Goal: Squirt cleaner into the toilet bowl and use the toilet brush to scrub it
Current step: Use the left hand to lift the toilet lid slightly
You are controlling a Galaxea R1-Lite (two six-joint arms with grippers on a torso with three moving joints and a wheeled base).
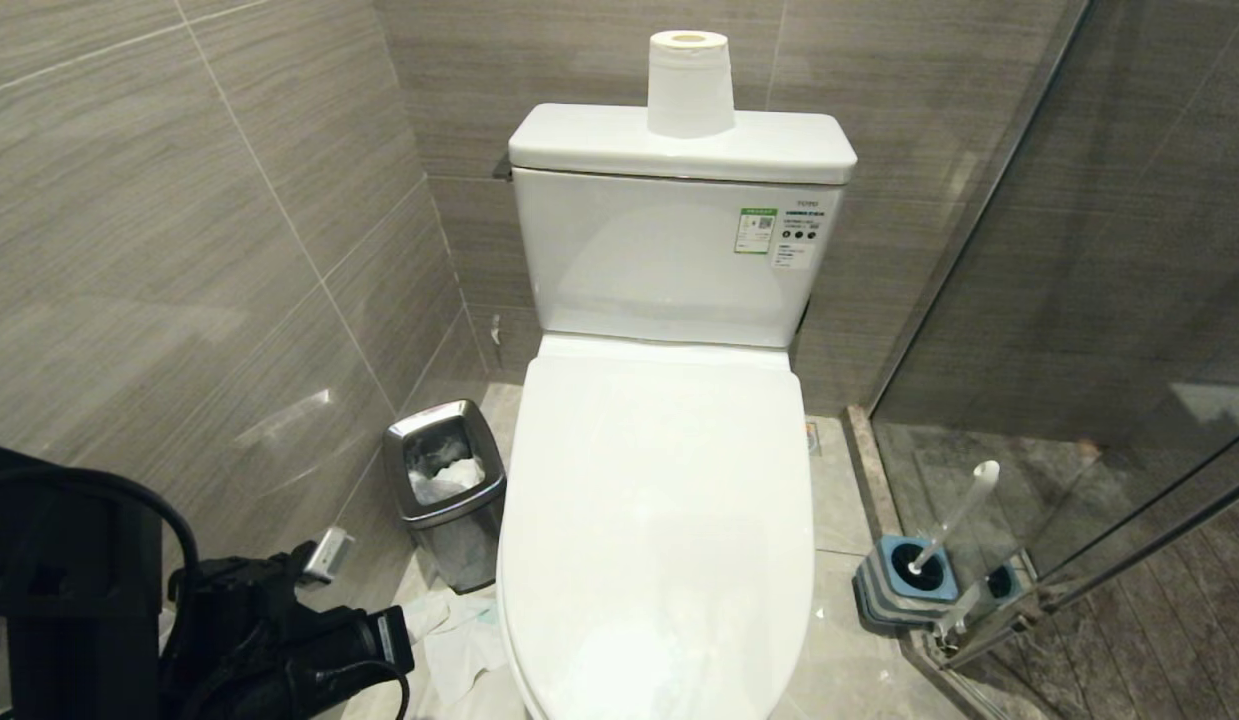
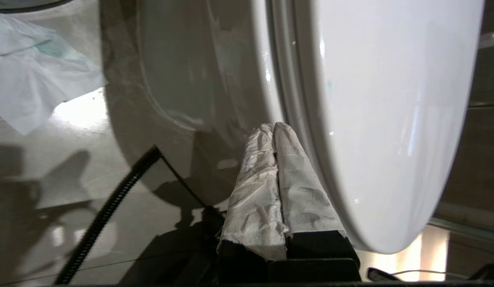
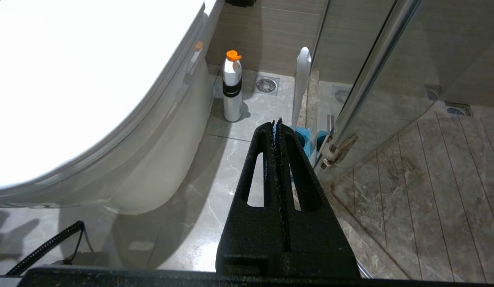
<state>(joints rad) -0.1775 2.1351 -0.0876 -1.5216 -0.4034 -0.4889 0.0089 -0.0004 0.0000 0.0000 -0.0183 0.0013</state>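
Grey striated tiles surround glossy toilet bowl (image 1: 659,540); paper-wrapped left pincer (image 2: 274,129) pressed together.

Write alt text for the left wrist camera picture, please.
The shut left gripper, its fingers wrapped in white tissue, points at the closed white toilet bowl's seat edge. Crumpled white tissue paper lies on the glossy grey floor.

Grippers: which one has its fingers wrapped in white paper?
The left gripper, shut, its tips close to the edge of the closed white plastic toilet lid. The right gripper, also shut, has bare black fingers and points at the grey tiled floor.
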